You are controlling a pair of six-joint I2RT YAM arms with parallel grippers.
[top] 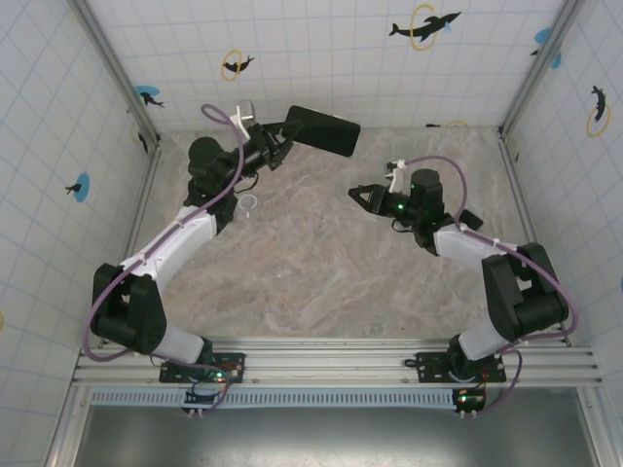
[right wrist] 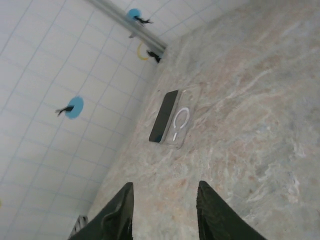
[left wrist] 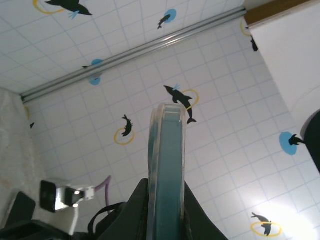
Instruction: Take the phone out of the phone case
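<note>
The left tool [left wrist: 167,200] clamps the phone case [left wrist: 154,165] aloft. The right tool [right wrist: 165,185], fingers apart, should pinch a free case corner and peel it off the phone [top: 326,131].

Two robot arms stand at one table [top: 321,277], the left arm [top: 185,238] and the right arm [top: 487,255], each with one gripper: the left gripper [top: 285,133] and the right gripper [top: 358,195]. Two dark phones [top: 323,131] and one clear case [right wrist: 182,125] show. One dark slab [right wrist: 164,116] lies just beside the case; whether it is a third phone cannot be told.
</note>
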